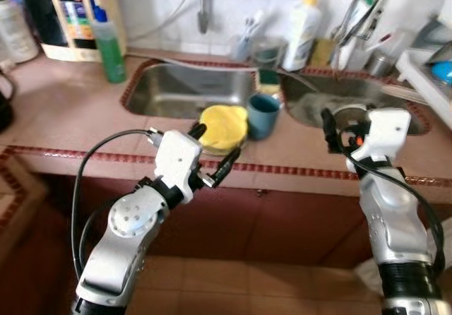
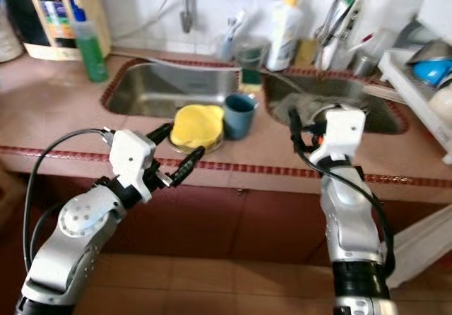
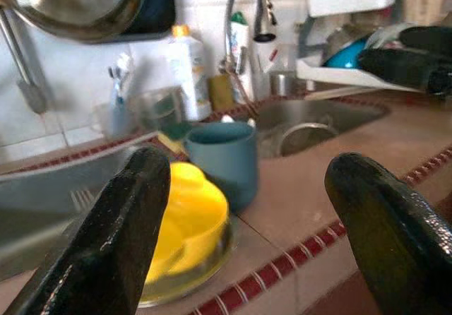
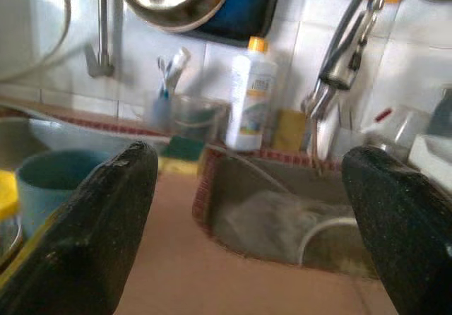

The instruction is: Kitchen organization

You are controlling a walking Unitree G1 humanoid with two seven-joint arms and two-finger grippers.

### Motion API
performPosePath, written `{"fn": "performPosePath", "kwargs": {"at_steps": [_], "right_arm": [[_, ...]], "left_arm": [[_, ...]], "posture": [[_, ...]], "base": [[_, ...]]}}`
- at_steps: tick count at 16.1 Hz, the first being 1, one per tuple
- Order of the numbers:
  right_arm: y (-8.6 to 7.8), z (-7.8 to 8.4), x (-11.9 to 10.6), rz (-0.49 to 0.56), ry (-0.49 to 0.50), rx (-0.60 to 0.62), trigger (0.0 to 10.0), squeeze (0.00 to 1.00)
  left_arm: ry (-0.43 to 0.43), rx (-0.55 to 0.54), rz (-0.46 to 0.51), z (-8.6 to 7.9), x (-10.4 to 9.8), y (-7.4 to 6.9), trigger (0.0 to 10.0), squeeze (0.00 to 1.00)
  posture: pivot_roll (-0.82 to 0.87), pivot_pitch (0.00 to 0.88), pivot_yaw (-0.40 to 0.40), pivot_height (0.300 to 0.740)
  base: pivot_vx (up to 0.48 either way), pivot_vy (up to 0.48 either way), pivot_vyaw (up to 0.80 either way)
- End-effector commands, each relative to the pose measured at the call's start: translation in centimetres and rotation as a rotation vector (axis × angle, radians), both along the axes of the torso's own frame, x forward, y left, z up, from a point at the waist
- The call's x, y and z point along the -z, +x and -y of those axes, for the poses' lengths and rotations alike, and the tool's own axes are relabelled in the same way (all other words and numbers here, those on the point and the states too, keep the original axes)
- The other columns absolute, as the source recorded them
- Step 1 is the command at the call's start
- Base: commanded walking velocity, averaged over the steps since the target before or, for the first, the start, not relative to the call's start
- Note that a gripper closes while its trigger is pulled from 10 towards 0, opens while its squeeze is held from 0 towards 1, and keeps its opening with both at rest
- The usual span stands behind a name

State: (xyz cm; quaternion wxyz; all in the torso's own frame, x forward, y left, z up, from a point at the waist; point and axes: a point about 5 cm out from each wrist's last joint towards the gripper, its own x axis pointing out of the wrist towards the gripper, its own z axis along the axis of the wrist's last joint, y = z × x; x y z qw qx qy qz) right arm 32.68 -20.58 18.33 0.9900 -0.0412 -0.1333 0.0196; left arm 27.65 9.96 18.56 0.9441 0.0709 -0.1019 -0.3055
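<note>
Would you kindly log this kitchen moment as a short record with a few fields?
setting: tiled counter with two steel sinks
between the sinks: teal cup beside a yellow bowl on a plate
left gripper: jaws open, near the counter edge, aimed at the yellow bowl
right gripper: jaws open, over the counter before the right sink
back left: green bottle
behind sinks: white bottle

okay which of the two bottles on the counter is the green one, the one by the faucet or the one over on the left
The green bottle is the one on the left, beside the left sink basin. The bottle by the faucet is white with a yellow cap.
</note>
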Motion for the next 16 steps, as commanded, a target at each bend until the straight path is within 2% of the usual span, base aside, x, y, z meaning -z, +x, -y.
{"fn": "performPosePath", "kwargs": {"at_steps": [1,5,6,7,8,11,12,16], "right_arm": [[-0.3,-1.3,-0.5,0.042,0.007,-0.037,10.0,0.0],[-1.0,-3.7,0.5,0.047,-0.017,-0.098,10.0,0.0],[-0.9,-4.0,0.6,0.05,-0.006,-0.096,10.0,0.0],[-0.5,-4.4,0.3,0.066,0.011,-0.078,10.0,0.0],[-0.4,-4.5,0.2,0.074,0.012,-0.071,10.0,0.0],[-0.4,-4.5,-0.2,0.1,0.003,-0.05,10.0,0.0],[-0.8,-4.1,-0.2,0.112,0.006,-0.016,10.0,0.0],[-1.7,-3.6,0.6,0.111,0.019,0.019,10.0,0.0]], "left_arm": [[0.015,-0.074,-0.014,-1.0,0.4,0.6,10.0,0.0],[-0.03,-0.134,-0.04,-1.8,0.7,1.9,10.0,0.0],[-0.046,-0.16,-0.046,-2.1,0.7,2.6,10.0,0.0],[-0.08,-0.2,-0.059,-2.4,0.6,3.8,10.0,0.0],[-0.099,-0.208,-0.075,-2.4,0.7,4.3,10.0,0.0],[-0.104,-0.19,-0.11,-2.0,1.1,5.1,10.0,0.0],[-0.128,-0.136,-0.138,-1.1,1.4,5.4,10.0,0.0],[-0.141,-0.059,-0.163,0.8,1.6,6.3,10.0,0.0]], "posture": [[0.0,0.0,-0.061,0.732],[0.0,0.0,-0.051,0.732],[-0.01,0.0,-0.041,0.732],[-0.03,0.0,-0.019,0.732],[-0.05,0.0,0.001,0.732],[-0.1,0.0,0.047,0.732],[-0.13,0.0,0.072,0.732],[-0.17,0.0,0.111,0.732]], "base": [[0.0,0.0,0.0],[0.0,0.0,0.0],[0.0,0.0,0.0],[0.0,0.0,0.0],[0.0,0.0,0.0],[0.0,0.0,0.0],[0.0,0.0,0.0],[0.0,0.0,0.0]]}}
